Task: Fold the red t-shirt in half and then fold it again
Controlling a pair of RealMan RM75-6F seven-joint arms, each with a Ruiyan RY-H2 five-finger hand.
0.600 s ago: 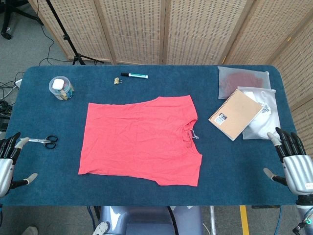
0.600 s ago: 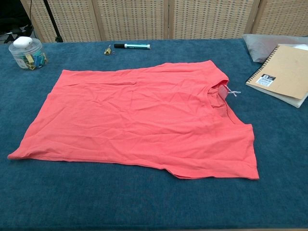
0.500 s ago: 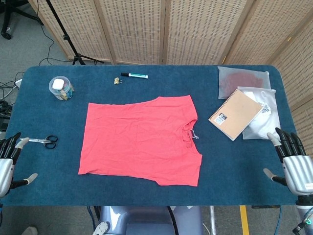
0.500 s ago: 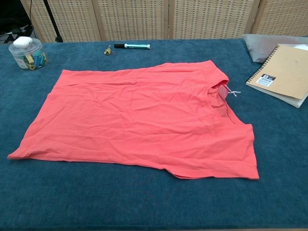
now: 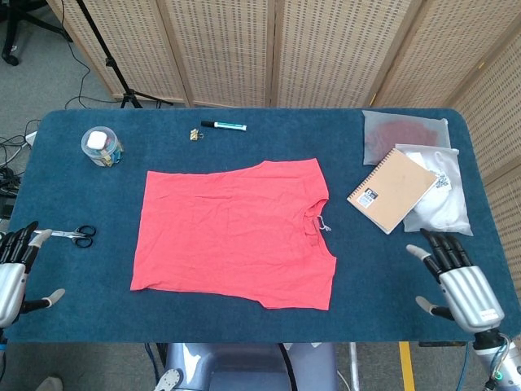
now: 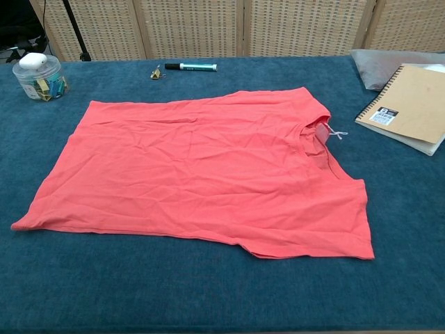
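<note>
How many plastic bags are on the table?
2, both at the far right: a frosted bag with something reddish inside, and a clear bag partly under the notebook. None seems hidden.

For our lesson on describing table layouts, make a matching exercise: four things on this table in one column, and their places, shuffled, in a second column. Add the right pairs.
Things
1. red t-shirt
2. scissors
3. marker pen
4. spiral notebook

Places
A. near the far edge, beside a binder clip
B. spread flat in the middle of the table
C. on the right, lying partly over a clear bag
D. near the left edge, close to the left hand

Pairs: 1-B, 2-D, 3-A, 4-C
</note>
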